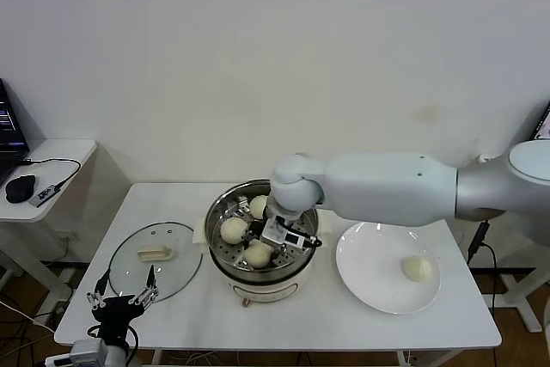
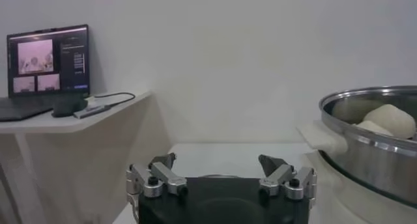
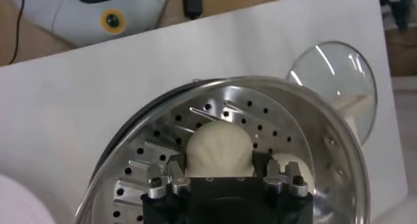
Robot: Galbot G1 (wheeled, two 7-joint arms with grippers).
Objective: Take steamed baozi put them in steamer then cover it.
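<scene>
Currently we see the right gripper inside the steamer, fingers narrowly straddling a bun; hold unconfirmed. Buns seem soft and light: pinch the flanks gently. One sits on the plate. Left gripper idles wide.

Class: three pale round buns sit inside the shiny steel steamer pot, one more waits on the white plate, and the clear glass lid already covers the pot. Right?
Not quite. The head view shows the clear glass lid lying on the table beside the uncovered shiny steel steamer pot, not on it. The rest stands: three pale round buns inside, one on the white plate.
</scene>
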